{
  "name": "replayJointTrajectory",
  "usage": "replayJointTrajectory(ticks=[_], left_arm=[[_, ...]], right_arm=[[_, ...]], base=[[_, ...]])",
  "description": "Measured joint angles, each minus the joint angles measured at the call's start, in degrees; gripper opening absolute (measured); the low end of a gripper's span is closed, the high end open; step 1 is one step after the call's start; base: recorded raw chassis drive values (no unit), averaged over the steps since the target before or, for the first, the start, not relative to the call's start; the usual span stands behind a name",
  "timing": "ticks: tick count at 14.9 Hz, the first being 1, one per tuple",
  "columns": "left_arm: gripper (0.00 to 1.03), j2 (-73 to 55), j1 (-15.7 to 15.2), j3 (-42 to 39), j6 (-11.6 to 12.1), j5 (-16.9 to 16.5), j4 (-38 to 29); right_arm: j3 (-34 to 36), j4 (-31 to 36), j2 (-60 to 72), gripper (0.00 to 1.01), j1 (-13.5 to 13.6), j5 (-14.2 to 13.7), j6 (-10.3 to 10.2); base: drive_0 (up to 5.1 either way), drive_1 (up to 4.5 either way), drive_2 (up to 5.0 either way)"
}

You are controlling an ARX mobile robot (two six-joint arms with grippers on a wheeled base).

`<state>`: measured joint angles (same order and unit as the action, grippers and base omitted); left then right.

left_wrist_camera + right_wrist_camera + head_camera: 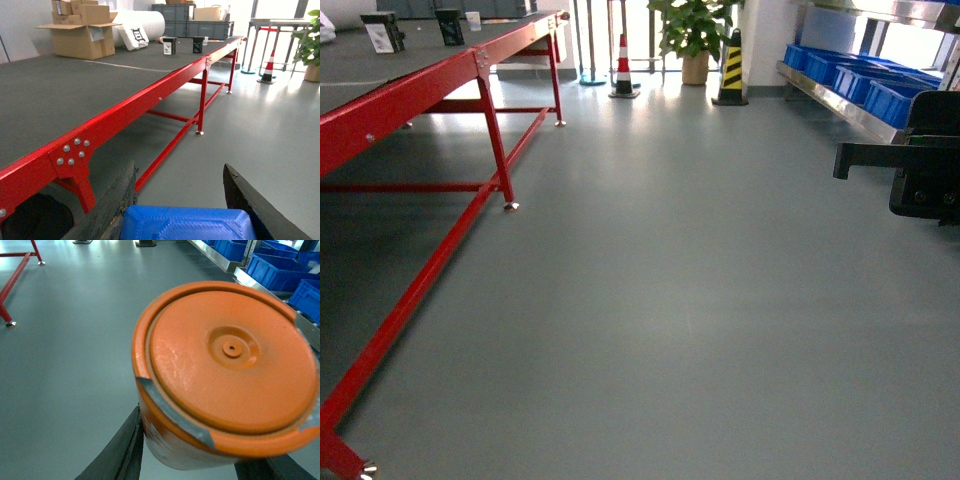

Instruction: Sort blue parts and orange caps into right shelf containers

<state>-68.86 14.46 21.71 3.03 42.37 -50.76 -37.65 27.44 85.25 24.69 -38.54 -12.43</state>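
Observation:
In the left wrist view my left gripper (179, 175) is shut on a blue part (185, 224), a ribbed blue plastic block wedged between the two dark fingers (117, 200). My right gripper (200, 455) is shut on an orange cap (225, 360). Its round top face fills the right wrist view and its pale side rests against the left finger (125, 450). The right shelf containers (865, 80) are blue crates in a row on a steel shelf at the far right, also seen as crates (280, 270). My right arm (920, 165) juts in at the head view's right edge.
A long red-framed conveyor table (430, 80) runs along the left, with small black boxes (169, 46) on it and cardboard boxes (82, 27) at its far end. A striped cone (623, 68), a black-yellow post (731, 70) and a potted plant (695, 35) stand at the back. Grey floor (670, 300) lies between.

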Motion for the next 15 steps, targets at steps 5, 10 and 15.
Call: replayJointTrajectory(ticks=[5, 10, 15], left_arm=[[0.41, 0.0, 0.0, 0.0, 0.0, 0.0, 0.0], [0.41, 0.0, 0.0, 0.0, 0.0, 0.0, -0.1], [0.41, 0.0, 0.0, 0.0, 0.0, -0.2, -0.1]], right_arm=[[0.0, 0.0, 0.1, 0.41, 0.0, 0.0, 0.0], [0.0, 0.1, 0.1, 0.41, 0.0, 0.0, 0.0], [0.0, -0.1, 0.1, 0.41, 0.0, 0.0, 0.0]], base=[[0.0, 4.31, -4.3], [0.0, 4.28, -4.3], [0.0, 4.34, -4.3]])
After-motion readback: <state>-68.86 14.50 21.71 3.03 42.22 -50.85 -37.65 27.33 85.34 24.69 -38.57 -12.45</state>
